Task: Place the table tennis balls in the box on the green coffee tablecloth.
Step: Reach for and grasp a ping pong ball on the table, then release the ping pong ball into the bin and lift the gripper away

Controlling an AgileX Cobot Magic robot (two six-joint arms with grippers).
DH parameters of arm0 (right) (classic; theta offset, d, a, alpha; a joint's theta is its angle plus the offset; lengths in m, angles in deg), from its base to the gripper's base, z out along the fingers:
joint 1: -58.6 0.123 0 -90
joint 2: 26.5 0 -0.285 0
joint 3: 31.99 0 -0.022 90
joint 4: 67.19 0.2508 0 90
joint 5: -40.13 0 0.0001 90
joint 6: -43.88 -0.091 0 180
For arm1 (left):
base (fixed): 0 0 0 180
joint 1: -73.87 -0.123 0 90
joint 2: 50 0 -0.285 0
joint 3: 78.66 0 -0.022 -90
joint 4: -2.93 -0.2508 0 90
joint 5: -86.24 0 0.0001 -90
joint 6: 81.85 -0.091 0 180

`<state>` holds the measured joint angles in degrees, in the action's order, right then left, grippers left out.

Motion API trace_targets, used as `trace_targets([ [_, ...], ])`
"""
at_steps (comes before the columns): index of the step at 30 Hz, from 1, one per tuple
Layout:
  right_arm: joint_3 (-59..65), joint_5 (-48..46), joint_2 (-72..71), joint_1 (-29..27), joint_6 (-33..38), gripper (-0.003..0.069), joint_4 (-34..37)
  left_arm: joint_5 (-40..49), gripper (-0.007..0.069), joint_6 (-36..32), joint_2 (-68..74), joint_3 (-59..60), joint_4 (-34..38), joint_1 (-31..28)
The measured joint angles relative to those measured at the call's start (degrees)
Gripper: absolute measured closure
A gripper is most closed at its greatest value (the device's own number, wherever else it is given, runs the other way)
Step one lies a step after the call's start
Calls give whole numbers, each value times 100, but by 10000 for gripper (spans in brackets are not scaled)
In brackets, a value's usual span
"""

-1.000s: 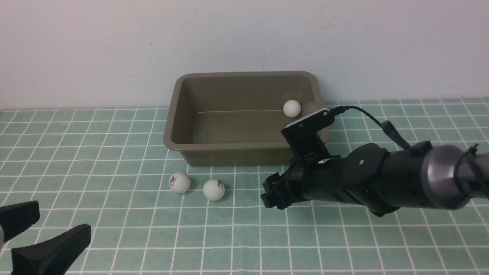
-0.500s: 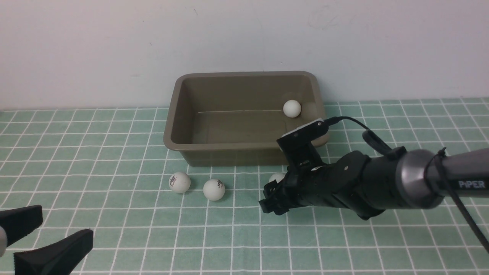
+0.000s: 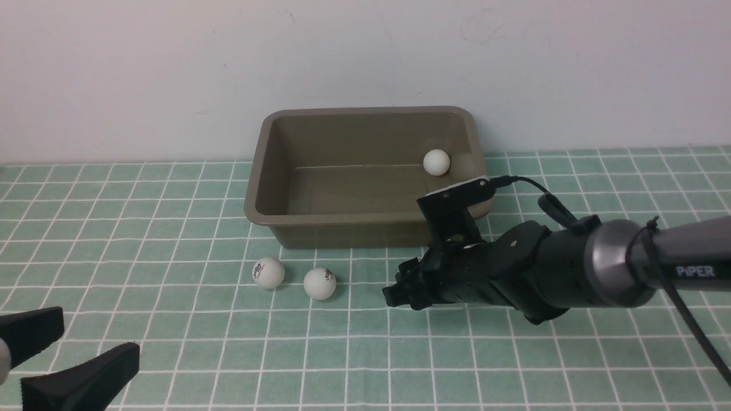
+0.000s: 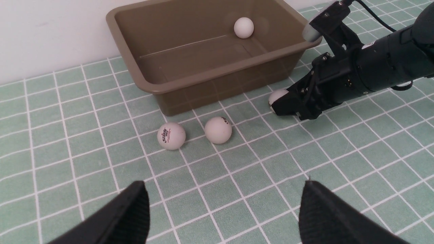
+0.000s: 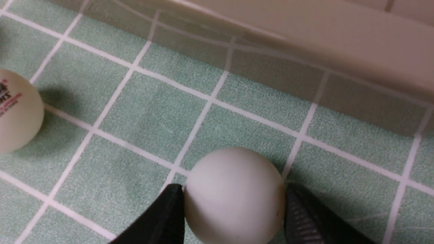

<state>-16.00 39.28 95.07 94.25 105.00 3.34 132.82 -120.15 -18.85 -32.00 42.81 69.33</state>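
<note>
Right hand [image 3: 400, 294] has closed on a ball [image 5: 234, 195] beside the box [image 3: 342, 228], two balls [image 3: 268, 272] [image 3: 320, 283] nearby; left hand [image 4: 223, 184] wide.

Most likely a robotics lab or test bench — plain white wall [image 3: 171, 68] rising straight behind a pale green checked cloth [image 3: 514, 365], a black robot arm [image 3: 571, 262] lettered PIPER reaching across it, a small camera [image 3: 457, 197] bracketed to the wrist, loose black cable [image 3: 557, 208] trailing back along the arm.
</note>
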Motion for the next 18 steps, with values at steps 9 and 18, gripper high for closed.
trace_targets([
  [9, 56, -295, -214, 0, 18, 315, 0, 0, 90, 0, 0, 0, 0, 0],
  [18, 1149, -369, -1595, 0, 31, 315, 0, 0, 90, 0, 0, 0, 0, 0],
])
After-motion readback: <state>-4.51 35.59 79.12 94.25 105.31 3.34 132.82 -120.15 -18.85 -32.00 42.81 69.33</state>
